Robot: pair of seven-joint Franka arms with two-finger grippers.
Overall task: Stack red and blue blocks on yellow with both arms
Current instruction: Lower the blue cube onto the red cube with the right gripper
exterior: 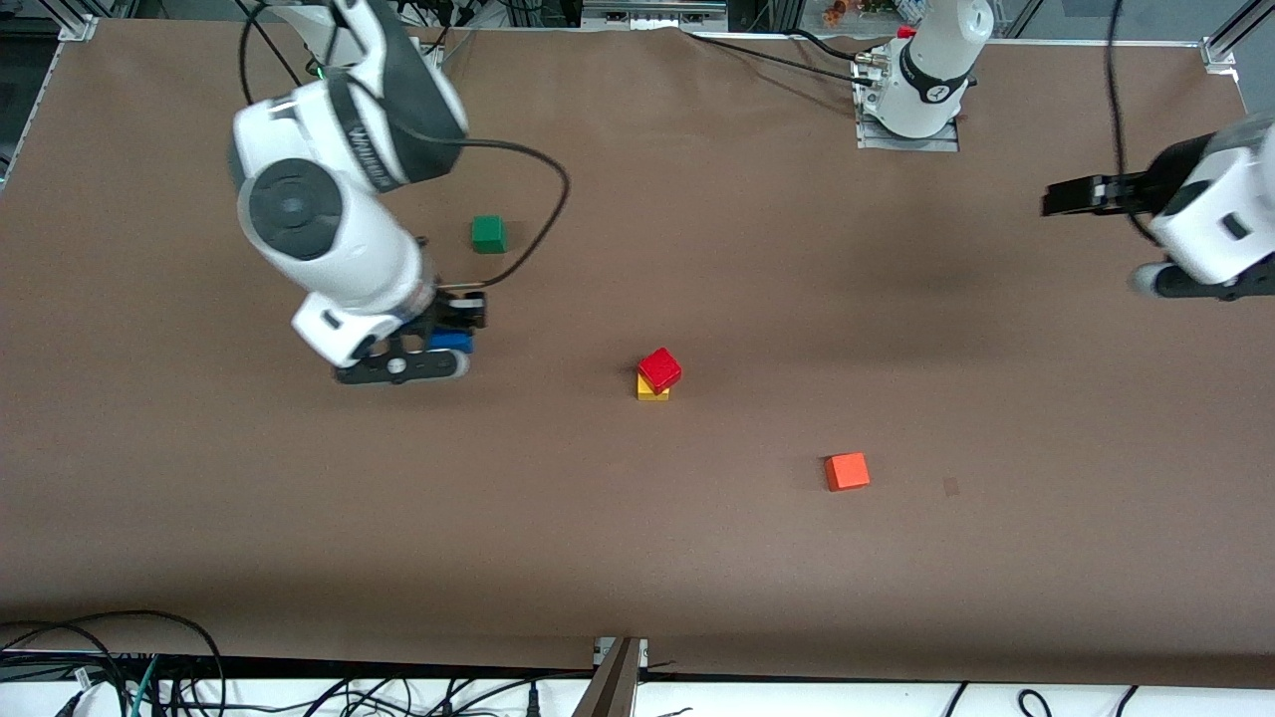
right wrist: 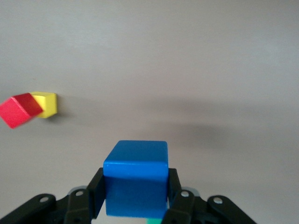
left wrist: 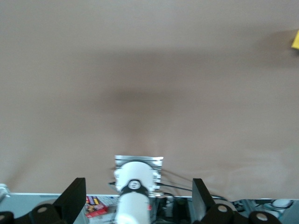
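Broadly, the brown table point(exterior: 697, 558) fills the front view, most of its surface bare between the scattered cubes and its edges.

The right arm point(exterior: 329, 229) reaches in from its base; the right gripper point(exterior: 438, 349) hangs over the table toward the right arm's end, fingers point(right wrist: 96, 193) clamped on the two sides of the blue block point(right wrist: 136, 177). Open cloth lies between it and the stack.

The left arm point(exterior: 1210, 219) waits raised over its own end of the table, near the edge. The left gripper point(left wrist: 135, 198) is spread wide, nothing between its fingers point(left wrist: 74, 196).

No containers present.

Near the table's middle the red block point(exterior: 659, 369) sits on the yellow cube point(exterior: 652, 390), twisted and overhanging it, not squared up. In the right wrist view the red looks tilted.

The green cube point(exterior: 488, 234) lies farther from the front camera than the right gripper, well apart from the stack. The orange-red cube point(exterior: 847, 471) lies nearer the front camera than the stack, toward the left arm's end.
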